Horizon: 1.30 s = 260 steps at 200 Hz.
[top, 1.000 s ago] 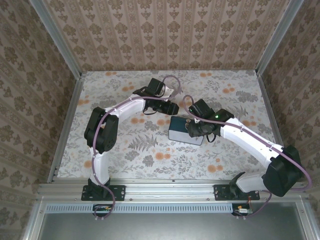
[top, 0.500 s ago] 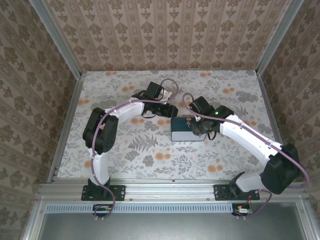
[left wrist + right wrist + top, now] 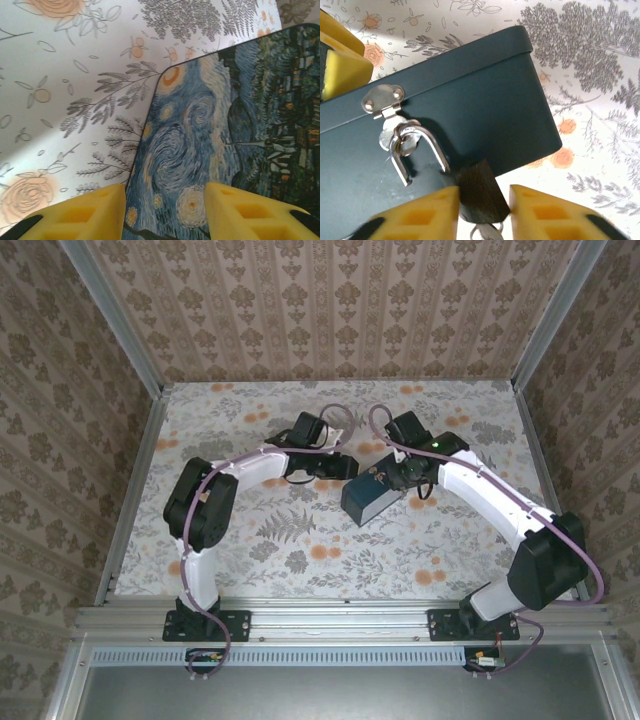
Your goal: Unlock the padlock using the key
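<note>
The small padlock (image 3: pixel 481 197) hangs by its silver shackle (image 3: pixel 422 145) from the hasp (image 3: pixel 382 100) on the dark blue box's side (image 3: pixel 485 95). Its body looks dark brown in shadow. The shackle's short leg ends free of the body. My right gripper (image 3: pixel 482 212) is around the padlock body, one yellow finger on each side. A bit of silver metal (image 3: pixel 487 232), either key or ring, pokes out below the body. My left gripper (image 3: pixel 165 212) is open over the box's starry lid (image 3: pixel 210 145). In the top view the box (image 3: pixel 368 498) lies between both grippers.
The box sits slanted on the floral table (image 3: pixel 300 540). Patterned walls and metal rails (image 3: pixel 135 490) bound the table on three sides. Open tabletop lies to the near side and left of the box.
The box has turned from square-on to slanted, its right end swinging toward the back. My right gripper went back with it. The left gripper has stayed at the box's far-left corner.
</note>
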Each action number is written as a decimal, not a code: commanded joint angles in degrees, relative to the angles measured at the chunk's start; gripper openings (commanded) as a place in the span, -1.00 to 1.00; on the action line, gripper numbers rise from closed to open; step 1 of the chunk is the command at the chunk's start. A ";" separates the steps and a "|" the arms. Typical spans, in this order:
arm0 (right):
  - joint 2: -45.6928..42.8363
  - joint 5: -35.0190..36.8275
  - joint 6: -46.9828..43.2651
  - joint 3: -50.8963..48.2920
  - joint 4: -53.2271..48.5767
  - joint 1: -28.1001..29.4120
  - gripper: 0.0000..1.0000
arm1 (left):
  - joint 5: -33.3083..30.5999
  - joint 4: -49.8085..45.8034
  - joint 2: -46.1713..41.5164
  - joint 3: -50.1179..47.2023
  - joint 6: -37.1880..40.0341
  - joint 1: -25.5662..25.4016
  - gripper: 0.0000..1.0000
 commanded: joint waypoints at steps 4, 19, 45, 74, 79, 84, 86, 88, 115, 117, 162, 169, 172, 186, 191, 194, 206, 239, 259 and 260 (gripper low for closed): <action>-0.92 -0.97 -0.74 -2.50 1.92 -1.21 -0.12 | 2.06 1.98 -2.86 -0.96 -2.35 -1.66 -0.08; -2.26 -3.86 -1.90 -2.71 2.39 -2.67 -0.07 | 1.90 2.02 -2.73 -0.88 -2.46 -1.22 -0.08; -2.06 -4.98 -5.52 -1.79 0.14 -3.60 -0.04 | 1.79 1.59 -2.55 -0.29 -2.22 -0.68 -0.08; -1.32 -6.18 -9.68 -2.18 -0.63 -3.55 -0.05 | 1.61 1.32 -2.31 0.31 -2.11 -0.30 -0.08; -1.27 -6.46 -10.41 -2.33 -0.49 -3.58 -0.05 | 1.59 1.19 -2.29 0.43 -2.11 -0.34 -0.08; -1.35 -6.60 -11.01 -2.48 -0.31 -3.59 -0.05 | 1.61 1.11 -2.30 0.44 -2.11 -0.33 -0.08; -1.36 -6.64 -11.19 -2.52 -0.14 -3.58 -0.04 | 1.61 1.09 -2.29 0.44 -2.11 -0.34 -0.08; -1.38 -6.63 -11.43 -2.59 -0.05 -3.54 -0.04 | 1.61 1.07 -2.29 0.46 -2.11 -0.29 -0.08; -1.96 -7.76 -13.88 -2.37 0.61 -3.76 0.00 | 1.44 0.58 -2.29 0.77 -1.99 -0.25 -0.08; -1.97 -7.94 -14.10 -2.29 0.59 -3.78 0.01 | 1.43 0.48 -2.23 0.83 -1.94 -0.25 -0.08; -0.40 -10.98 -19.36 -0.68 -2.09 -4.57 -0.01 | 1.21 -0.34 -1.86 2.17 -1.79 -0.07 -0.08; 0.12 -10.84 -20.09 -0.49 -2.74 -4.57 -0.02 | 1.17 -0.56 -1.78 2.41 -1.84 -0.06 -0.08; 0.38 -10.64 -20.36 -0.43 -2.95 -4.57 -0.02 | 1.17 -0.61 -1.79 2.46 -1.89 -0.07 -0.08; 0.83 -9.42 -21.33 -0.59 -3.61 -4.57 0.00 | 1.17 -0.57 -1.68 2.73 -2.06 0.02 -0.08; 0.85 -9.17 -21.62 -0.60 -3.86 -4.57 0.04 | 1.16 -0.58 -1.68 2.75 -2.18 0.01 -0.08; 0.85 -8.95 -21.89 -0.64 -3.96 -4.57 0.06 | 1.17 -0.61 -1.68 2.81 -2.18 0.01 -0.08; 0.41 -8.04 -22.42 -0.87 -3.73 -4.57 0.08 | 1.26 -0.61 -1.71 2.88 -2.36 -0.03 -0.08; 0.40 -9.03 -23.02 -1.16 -3.32 -4.49 -0.10 | 1.15 -0.47 -1.59 3.05 -2.46 -0.07 -0.08; 0.26 -9.64 -22.51 -1.62 -2.76 -4.49 -0.30 | 1.08 -0.61 -1.58 3.08 -2.46 -0.18 -0.09; 0.24 -9.63 -22.54 -1.64 -2.75 -4.49 -0.31 | 1.08 -0.61 -1.58 3.08 -2.46 -0.17 -0.09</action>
